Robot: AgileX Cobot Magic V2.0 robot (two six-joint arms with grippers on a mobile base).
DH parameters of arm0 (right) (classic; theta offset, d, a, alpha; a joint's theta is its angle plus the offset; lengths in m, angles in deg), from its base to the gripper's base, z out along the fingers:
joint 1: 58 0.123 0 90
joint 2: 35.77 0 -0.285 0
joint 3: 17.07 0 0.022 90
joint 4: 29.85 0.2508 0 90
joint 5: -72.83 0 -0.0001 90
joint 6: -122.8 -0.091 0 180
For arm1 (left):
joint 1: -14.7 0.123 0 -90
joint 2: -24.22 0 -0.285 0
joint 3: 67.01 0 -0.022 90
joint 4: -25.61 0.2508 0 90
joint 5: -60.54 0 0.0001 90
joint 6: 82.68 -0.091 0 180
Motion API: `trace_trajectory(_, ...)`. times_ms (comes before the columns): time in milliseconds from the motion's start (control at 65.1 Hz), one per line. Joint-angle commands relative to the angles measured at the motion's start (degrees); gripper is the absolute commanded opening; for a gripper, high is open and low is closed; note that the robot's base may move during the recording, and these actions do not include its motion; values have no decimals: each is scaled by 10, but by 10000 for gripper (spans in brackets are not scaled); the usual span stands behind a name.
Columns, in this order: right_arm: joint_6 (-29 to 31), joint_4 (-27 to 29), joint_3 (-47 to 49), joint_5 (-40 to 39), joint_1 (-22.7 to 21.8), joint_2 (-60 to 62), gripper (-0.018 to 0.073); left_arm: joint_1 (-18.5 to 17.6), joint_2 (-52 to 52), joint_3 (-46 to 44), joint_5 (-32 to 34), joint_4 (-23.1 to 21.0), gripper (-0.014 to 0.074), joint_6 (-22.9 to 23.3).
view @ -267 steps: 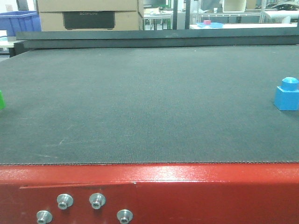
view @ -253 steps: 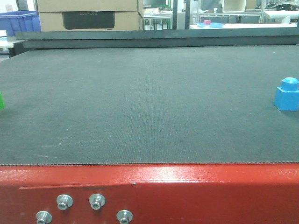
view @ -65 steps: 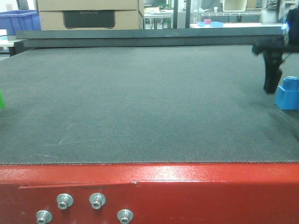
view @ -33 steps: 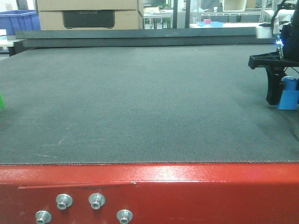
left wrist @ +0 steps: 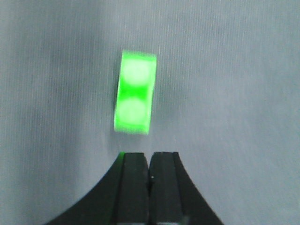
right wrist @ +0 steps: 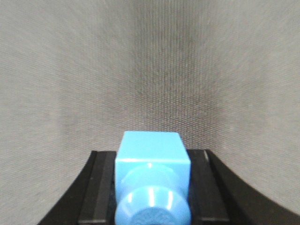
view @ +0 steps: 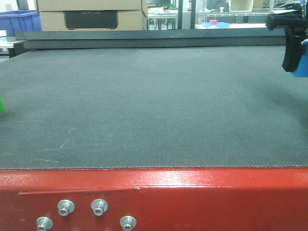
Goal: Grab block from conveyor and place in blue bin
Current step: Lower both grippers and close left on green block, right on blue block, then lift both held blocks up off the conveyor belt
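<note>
The front view's edge crops the block [view: 304, 63]; the green object [left wrist: 135, 98] seems blurred

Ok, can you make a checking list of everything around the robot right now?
Surface: dark grey conveyor belt, red frame, silver bolts.
Job's things: blue block with a stud, clamped in the right end effector; blue bin behind the belt, far left.
Clutter: green two-stud block on the belt, just beyond the left end effector.
Grippers: right end effector shut on the blue block; left end effector shut, empty.
Cables: nothing seen.
Surroundings: cardboard box at the back.
</note>
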Motion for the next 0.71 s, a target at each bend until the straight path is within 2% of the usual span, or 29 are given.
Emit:
trace_trajectory(0, 1, -8, 4, 4, -2, 7, -162, 3, 29, -27, -4, -14, -37, -36)
trace_trajectory(46, 1, -8, 2, 4, -2, 7, -162, 1, 42, -33, 0, -11, 17, -36)
trace_trajectory(123, 1, -8, -1, 4, -2, 7, -162, -3, 64, -36, 21, -3, 216, -36)
trace_trajectory(215, 1, -8, -3, 4, -2, 7, -162, -4, 87, -36, 24, 6, 391, -36)
trace_trajectory(322, 1, -8, -5, 5, -2, 7, -162, -4, 111, -36, 22, 20, 482, -36)
trace_trajectory(430, 1, -8, -6, 6, -2, 7, -162, -4, 140, -36, 24, 36, 475, -36)
trace_trajectory(522, 1, -8, -6, 6, -2, 7, -162, -4, 157, -36, 32, 43, 416, -36)
trace_trajectory(691, 1, -8, -6, 8, -2, 7, -162, -4, 167, -36, 36, 35, 176, -35)
